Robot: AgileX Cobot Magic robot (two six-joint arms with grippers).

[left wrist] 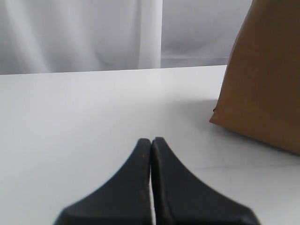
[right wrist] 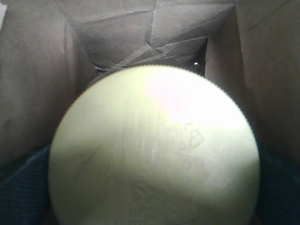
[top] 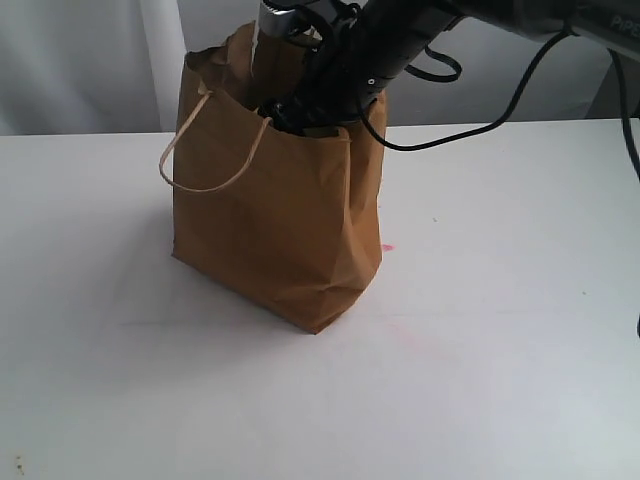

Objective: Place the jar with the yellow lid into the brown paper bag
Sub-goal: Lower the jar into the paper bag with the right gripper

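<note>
The brown paper bag (top: 275, 215) stands upright on the white table, mouth open, one cord handle (top: 205, 165) hanging down its front. My right arm (top: 375, 50) reaches down into the mouth, so its gripper is hidden in the exterior view. Inside the bag, the yellow-lidded jar (right wrist: 154, 150) shows only its round pale-yellow lid, which fills the right wrist view. Dark fingers (right wrist: 21, 187) flank the lid on both sides, shut on the jar. The bag's creased inner walls (right wrist: 150, 33) surround it. My left gripper (left wrist: 151, 140) is shut and empty, low over the table, with the bag (left wrist: 262, 79) beside it.
White table (top: 500, 350) all round the bag, with a small pink mark (top: 387, 247) by the bag's base. White curtain (left wrist: 70, 33) at the back. Black cables (top: 500, 110) hang from the right arm to the right of the bag.
</note>
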